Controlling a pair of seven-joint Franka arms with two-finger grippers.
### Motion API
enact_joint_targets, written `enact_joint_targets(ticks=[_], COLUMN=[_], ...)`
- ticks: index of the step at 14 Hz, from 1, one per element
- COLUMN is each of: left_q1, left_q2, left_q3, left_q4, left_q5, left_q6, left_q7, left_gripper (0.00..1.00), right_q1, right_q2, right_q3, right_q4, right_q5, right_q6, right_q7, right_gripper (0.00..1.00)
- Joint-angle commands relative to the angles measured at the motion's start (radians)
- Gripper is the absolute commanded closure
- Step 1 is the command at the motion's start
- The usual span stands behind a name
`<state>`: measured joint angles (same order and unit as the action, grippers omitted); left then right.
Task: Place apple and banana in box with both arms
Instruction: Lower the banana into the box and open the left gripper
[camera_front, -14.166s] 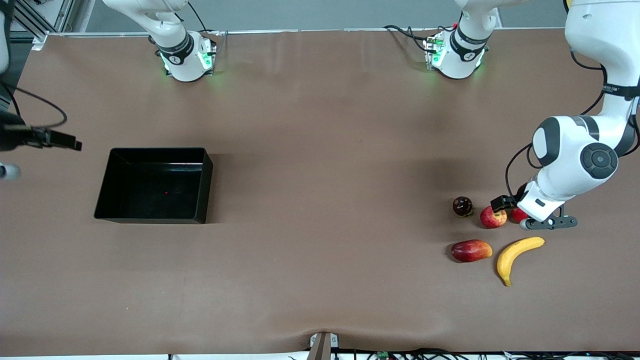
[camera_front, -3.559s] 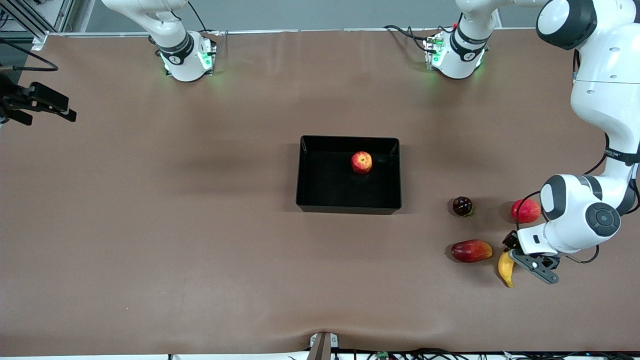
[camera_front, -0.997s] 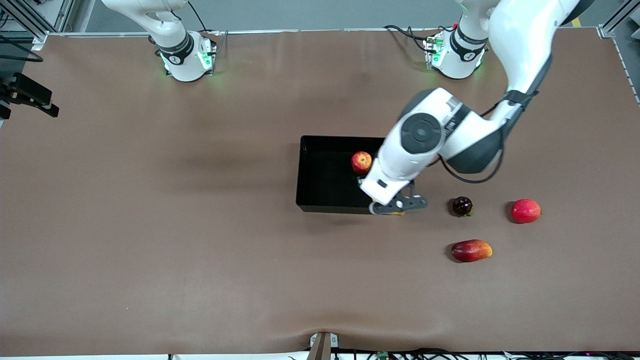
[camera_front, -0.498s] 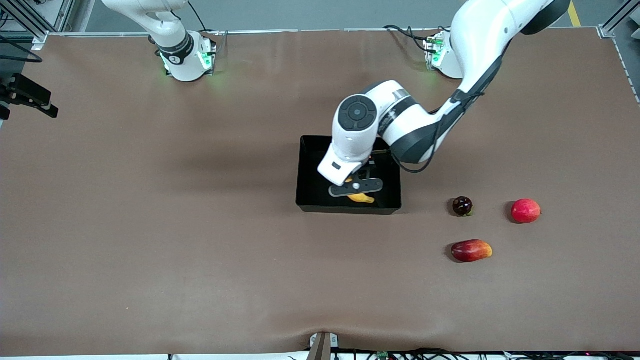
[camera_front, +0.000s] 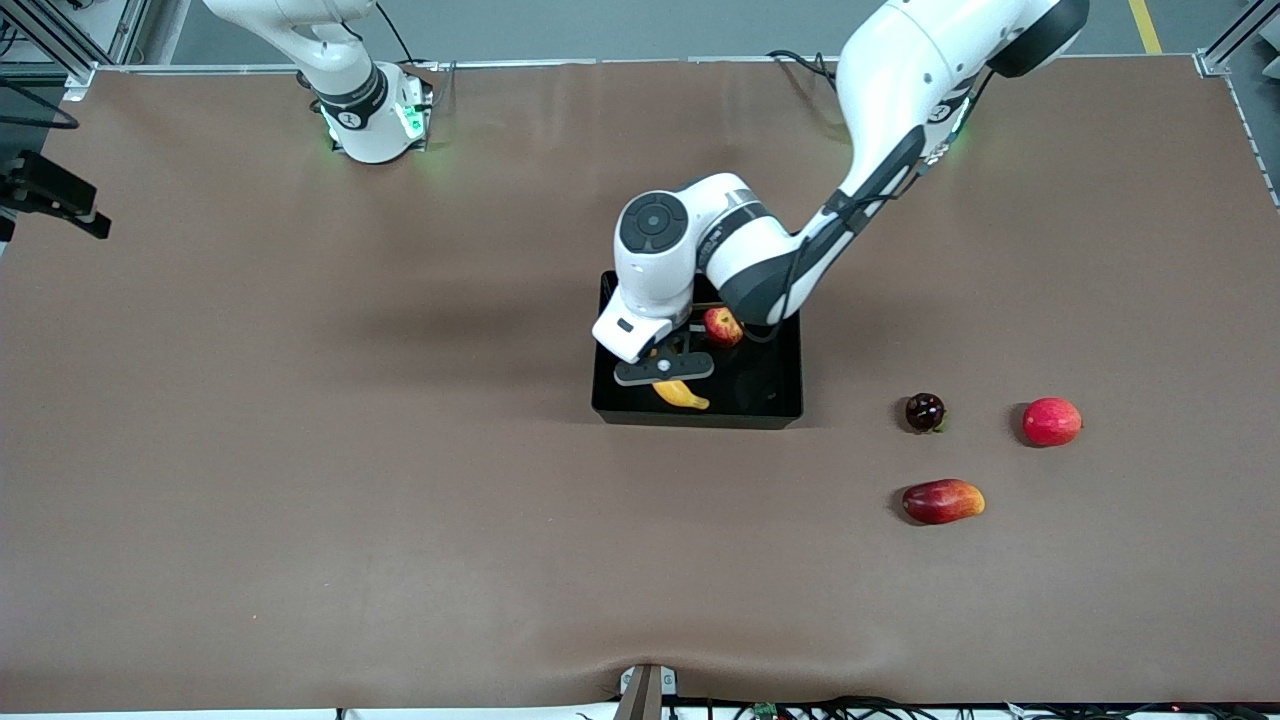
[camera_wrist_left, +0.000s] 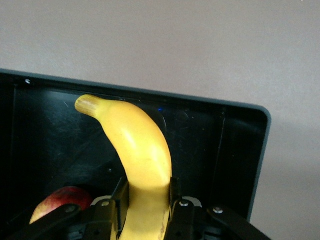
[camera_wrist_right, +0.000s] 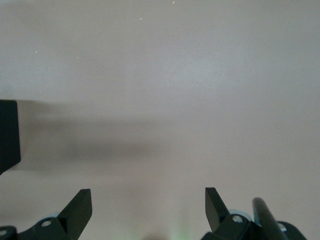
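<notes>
Left claw (camera_front: 668, 367) grips banana (camera_front: 681, 394) over box (camera_front: 775, 408), beside apple (camera_front: 722, 326).

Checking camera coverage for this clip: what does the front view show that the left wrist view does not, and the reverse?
Only the front view: the three loose fruits toward the left arm's end of the table, a dark round fruit, a red round fruit and an elongated red fruit, plus the right gripper waiting open at the table's edge.

Only the left wrist view: the fingers pressed against the banana's sides.

Both: the left gripper shut on the banana over the box, with the apple inside.
</notes>
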<state>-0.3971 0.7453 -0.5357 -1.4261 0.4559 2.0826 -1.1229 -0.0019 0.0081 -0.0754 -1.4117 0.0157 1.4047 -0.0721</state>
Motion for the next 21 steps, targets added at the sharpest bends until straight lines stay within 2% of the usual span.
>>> enact_joint_targets(ticks=[1,6,14,16,17,18,19,21], left_q1=[-0.022,-0.037,-0.124,-0.123,-0.123,-0.118,-0.117,-0.111], left_q2=[0.014,0.052,0.109,0.117,0.117,0.115,0.111,0.094], left_q3=[0.01,0.036,0.132,0.132,0.132,0.132,0.134,0.134], left_q4=[0.021,0.021,0.021,0.021,0.021,0.021,0.021,0.023], left_q5=[0.026,0.027,0.027,0.027,0.027,0.027,0.032,0.041], left_q6=[0.014,0.079,0.122,0.122,0.122,0.122,0.122,0.117], left_q7=[-0.017,-0.015,-0.015,-0.012,-0.006,-0.002,0.008,0.032], left_gripper=[1.0,1.0,1.0,0.91,0.74,0.31,0.0,0.0], right_q1=[-0.021,-0.023,-0.018,-0.015,-0.016,-0.016,-0.018,-0.018], right_q2=[-0.002,0.013,0.015,0.019,0.02,0.02,0.02,0.02], right_q3=[0.009,0.011,0.011,0.011,0.013,0.013,0.013,0.013], right_q4=[-0.003,-0.006,-0.004,-0.004,-0.004,-0.004,-0.004,-0.004], right_q5=[-0.005,-0.005,-0.006,-0.005,-0.005,-0.005,-0.005,-0.005], right_q6=[0.017,0.016,0.019,0.033,0.033,0.033,0.034,0.034], right_q7=[-0.003,0.0,0.002,0.002,0.002,0.002,0.002,0.002], right_gripper=[0.0,0.0,0.0,0.0,0.0,0.0,0.0,0.0])
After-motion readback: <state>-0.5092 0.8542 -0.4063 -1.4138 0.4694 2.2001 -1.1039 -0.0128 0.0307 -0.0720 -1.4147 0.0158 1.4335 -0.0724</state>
